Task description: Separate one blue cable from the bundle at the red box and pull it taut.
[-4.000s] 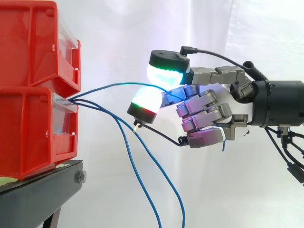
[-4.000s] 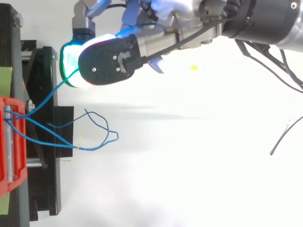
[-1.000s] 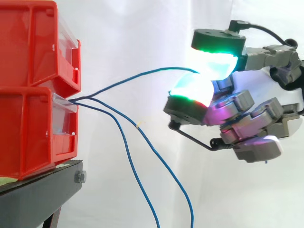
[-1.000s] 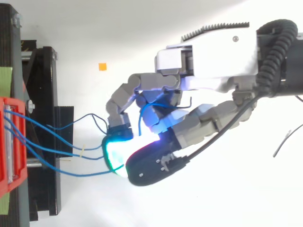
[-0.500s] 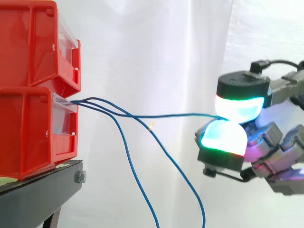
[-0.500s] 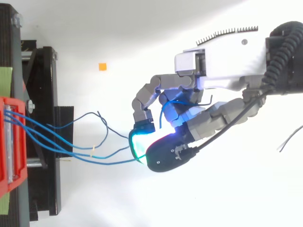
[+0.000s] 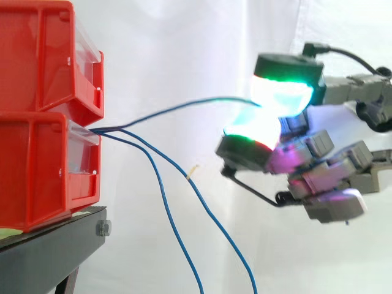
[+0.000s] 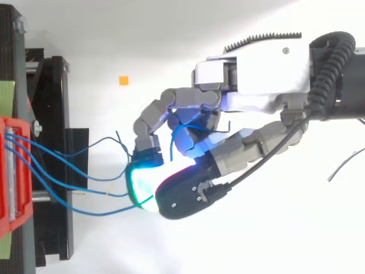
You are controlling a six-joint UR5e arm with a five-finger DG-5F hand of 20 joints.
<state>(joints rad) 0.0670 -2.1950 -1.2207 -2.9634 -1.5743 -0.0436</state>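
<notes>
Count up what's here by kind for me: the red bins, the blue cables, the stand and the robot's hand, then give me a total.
Red plastic bins: 2, upper and lower
Thin blue cables: 3, one pinched in the hand, two hanging loose
Black stand: 1
Robot hand: 1
Total: 7

Open gap between bins and hand, crossed by cables.
The red bins [image 7: 49,116] on the black stand [image 7: 55,245] wall off the left; one blue cable [image 7: 184,105] spans to the hand [image 7: 331,165], loose cables [image 7: 173,226] hang below; above it is free.
</notes>
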